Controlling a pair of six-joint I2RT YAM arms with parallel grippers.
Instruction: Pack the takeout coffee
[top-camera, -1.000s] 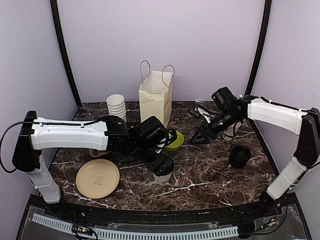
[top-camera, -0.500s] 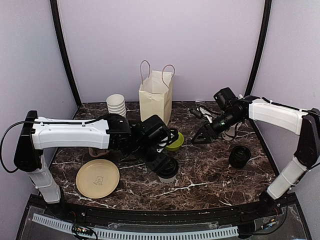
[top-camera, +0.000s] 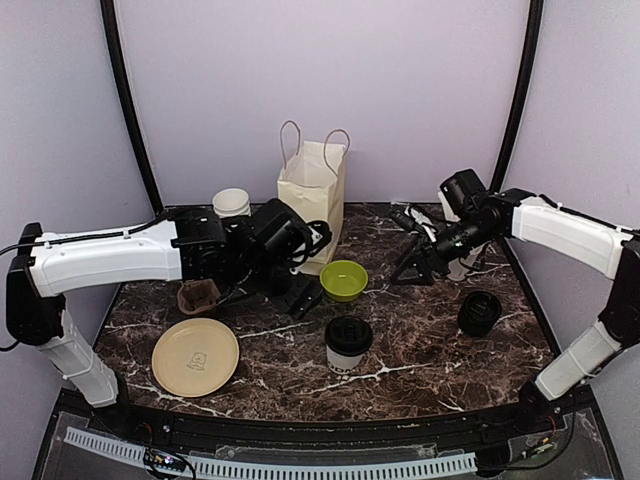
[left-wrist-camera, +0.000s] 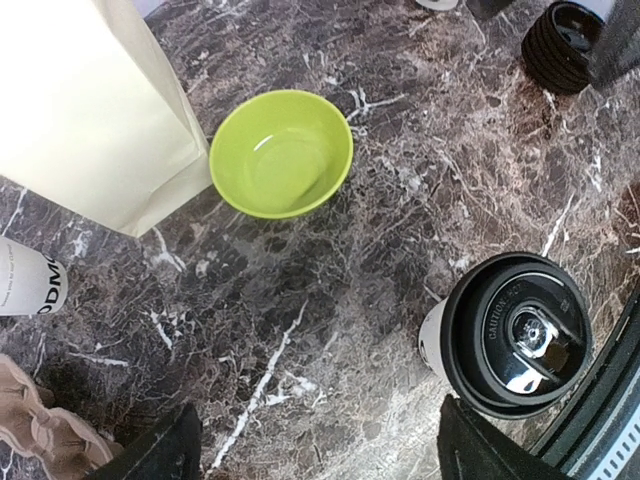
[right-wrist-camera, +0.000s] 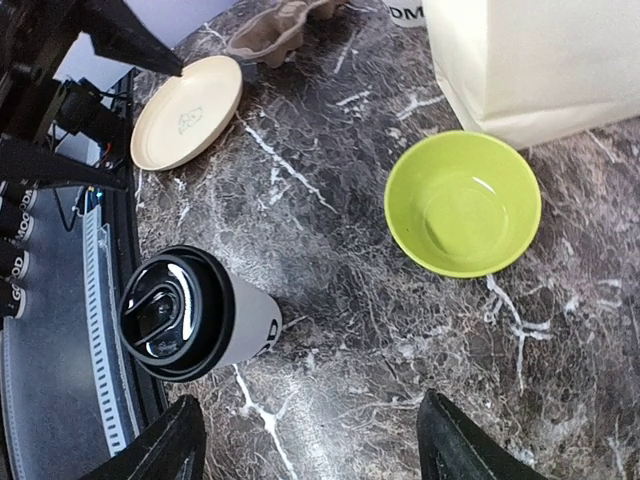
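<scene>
The takeout coffee (top-camera: 348, 342), a small white cup with a black lid, stands upright and alone on the marble table, in front of the green bowl (top-camera: 343, 280). It also shows in the left wrist view (left-wrist-camera: 515, 335) and the right wrist view (right-wrist-camera: 185, 315). The paper bag (top-camera: 313, 198) stands upright at the back centre. My left gripper (top-camera: 298, 295) is open and empty, between the bag and the coffee, a short way left of the bowl; in its own view (left-wrist-camera: 320, 462) only table lies between the jaws. My right gripper (top-camera: 418, 268) is open and empty, right of the bowl (right-wrist-camera: 310, 452).
A tan plate (top-camera: 196, 356) lies front left, with a cardboard cup carrier (top-camera: 198, 296) behind it. A stack of lidless white cups (top-camera: 232, 204) stands left of the bag. A stack of black lids (top-camera: 480, 312) sits at the right.
My left gripper has let go of the coffee and pulled back up and left toward the bag. The coffee now stands free, slightly further right. The right gripper shifted slightly right.
</scene>
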